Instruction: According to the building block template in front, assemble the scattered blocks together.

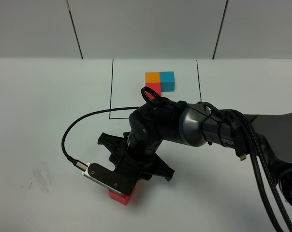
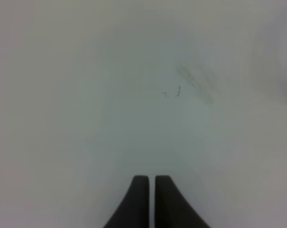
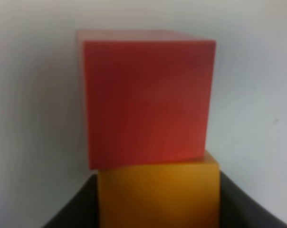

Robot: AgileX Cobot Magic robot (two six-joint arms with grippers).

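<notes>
Right gripper (image 3: 157, 211) is clamped on an orange cube (image 3: 157, 187), with a dark finger (image 3: 70, 209) showing on either side of it. The orange cube's face is pressed flush against a red cube (image 3: 146, 95), and the two are slightly out of line. From the high camera, the right arm reaches across the white bench (image 1: 44, 106) to a spot by the near edge, left of the middle. A corner of the red cube shows there under the gripper, but the orange cube is hidden. The template (image 1: 159, 81) sits by the far edge, about the middle. It has orange and blue cubes side by side, with a red one joined to the orange, inside a black line (image 1: 110, 87). Left gripper (image 2: 151, 190) has its fingers almost touching, with nothing between them, above bare bench near a grey smudge (image 2: 196, 80).
</notes>
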